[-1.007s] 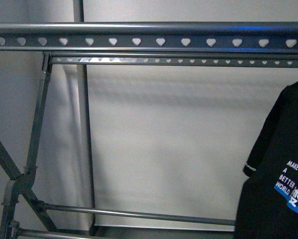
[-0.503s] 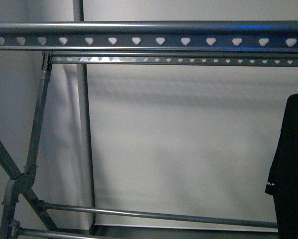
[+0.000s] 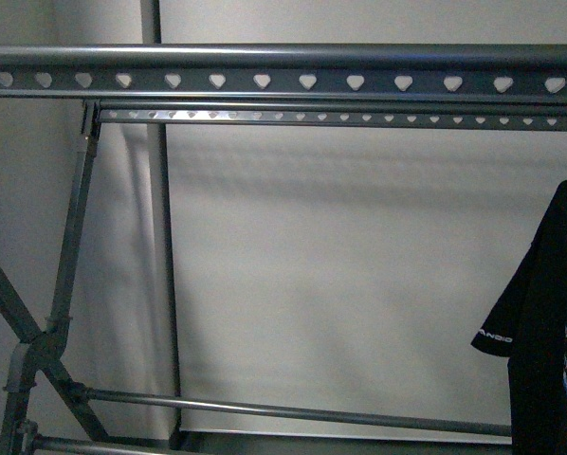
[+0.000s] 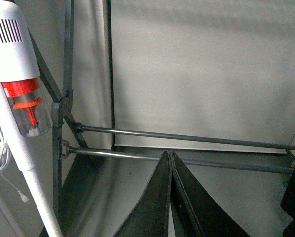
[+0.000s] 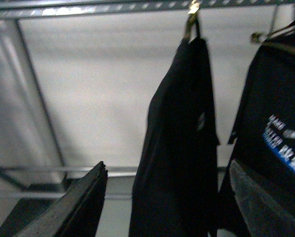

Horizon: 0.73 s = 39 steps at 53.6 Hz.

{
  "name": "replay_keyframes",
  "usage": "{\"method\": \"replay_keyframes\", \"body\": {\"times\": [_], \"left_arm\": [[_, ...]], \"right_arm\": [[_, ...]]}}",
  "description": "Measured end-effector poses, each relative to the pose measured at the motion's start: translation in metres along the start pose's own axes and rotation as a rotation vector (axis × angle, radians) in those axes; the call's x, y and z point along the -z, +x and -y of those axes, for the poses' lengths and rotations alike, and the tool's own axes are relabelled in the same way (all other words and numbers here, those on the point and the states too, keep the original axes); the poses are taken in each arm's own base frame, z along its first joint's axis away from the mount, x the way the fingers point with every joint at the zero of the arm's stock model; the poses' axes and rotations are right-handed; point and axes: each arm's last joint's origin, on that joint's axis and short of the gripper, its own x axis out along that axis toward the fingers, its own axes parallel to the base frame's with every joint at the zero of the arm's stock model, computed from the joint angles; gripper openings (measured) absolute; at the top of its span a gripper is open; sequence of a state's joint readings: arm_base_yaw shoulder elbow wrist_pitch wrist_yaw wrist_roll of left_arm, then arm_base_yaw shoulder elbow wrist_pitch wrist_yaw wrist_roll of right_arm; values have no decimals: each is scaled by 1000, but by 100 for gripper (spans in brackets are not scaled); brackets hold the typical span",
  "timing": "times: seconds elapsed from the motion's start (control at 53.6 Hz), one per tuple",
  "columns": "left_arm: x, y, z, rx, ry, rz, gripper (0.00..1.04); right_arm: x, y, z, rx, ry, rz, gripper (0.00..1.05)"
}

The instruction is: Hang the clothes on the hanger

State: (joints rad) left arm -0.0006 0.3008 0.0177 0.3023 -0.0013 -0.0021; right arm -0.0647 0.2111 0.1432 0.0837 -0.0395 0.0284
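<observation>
The grey rack's top rail [image 3: 283,81] with heart-shaped holes runs across the front view, with a second rail [image 3: 340,118] behind it. A black printed T-shirt [image 3: 549,332] hangs at the right edge. No gripper shows in the front view. In the right wrist view a black garment [image 5: 179,148] hangs edge-on from a hook [image 5: 192,15] on the rail [image 5: 113,7]. A printed black T-shirt [image 5: 280,123] hangs beside it. My right gripper [image 5: 168,165] is open, its jaws on either side of the edge-on garment. My left gripper [image 4: 169,155] is shut and empty, facing the rack's lower bars [image 4: 187,138].
A white stick vacuum [image 4: 24,98] with a red and clear dust cup stands by the rack's leg [image 4: 63,108] in the left wrist view. A pale wall lies behind the rack. The crossed legs [image 3: 46,322] stand at the left of the front view.
In the front view the T-shirt at the right edge has swung and turned: broad print showing first, then narrow and edge-on, now its sleeve shows again.
</observation>
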Motion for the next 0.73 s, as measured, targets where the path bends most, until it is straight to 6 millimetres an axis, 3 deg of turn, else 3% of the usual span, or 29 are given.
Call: {"method": "replay_keyframes", "body": {"times": [0.093, 0.354, 0.466, 0.559, 0.727], "left_arm": [[-1, -3, 0, 1, 0, 7, 4], [0, -8, 0, 0, 0, 4, 4], [3, -13, 0, 1, 0, -22, 4], [3, -20, 0, 2, 0, -4, 25], [3, -20, 0, 1, 0, -3, 68]], "right_arm": [[39, -9, -4, -23, -17, -37, 50], [39, -10, -4, -25, -25, -17, 1], [39, -10, -4, -24, -27, -17, 2], [39, -10, -4, -22, -27, -17, 4], [39, -10, -4, -23, -28, -17, 46]]}}
